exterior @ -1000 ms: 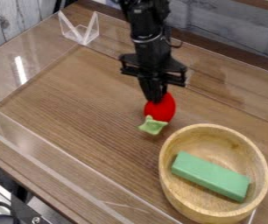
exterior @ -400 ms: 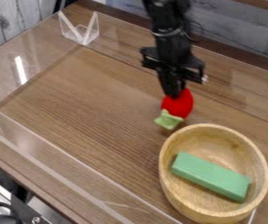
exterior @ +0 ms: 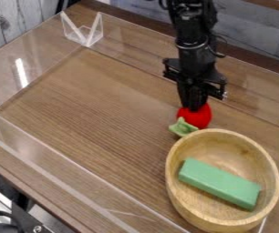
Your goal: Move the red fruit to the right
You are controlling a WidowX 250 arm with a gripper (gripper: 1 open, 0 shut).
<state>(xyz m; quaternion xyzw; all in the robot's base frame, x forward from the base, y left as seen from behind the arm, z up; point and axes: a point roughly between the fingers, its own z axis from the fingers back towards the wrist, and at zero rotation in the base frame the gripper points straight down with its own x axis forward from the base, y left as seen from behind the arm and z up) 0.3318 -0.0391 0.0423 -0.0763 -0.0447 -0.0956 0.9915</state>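
Observation:
The red fruit is a small red piece with its pale green leafy cap pointing toward the lower left. It sits low on the wooden table, just beyond the far rim of the wooden bowl. My gripper points straight down onto the top of the fruit. Its dark fingers are close together on the fruit and no gap shows between them. The fruit's upper part is hidden behind the fingertips.
The wooden bowl at the front right holds a flat green rectangular block. Clear plastic walls ring the table, with a clear folded stand at the back left. Bare wood lies to the left.
The gripper has carried the red fruit to the right, from mid-table to the spot by the bowl's far rim. The bowl and green block have not moved.

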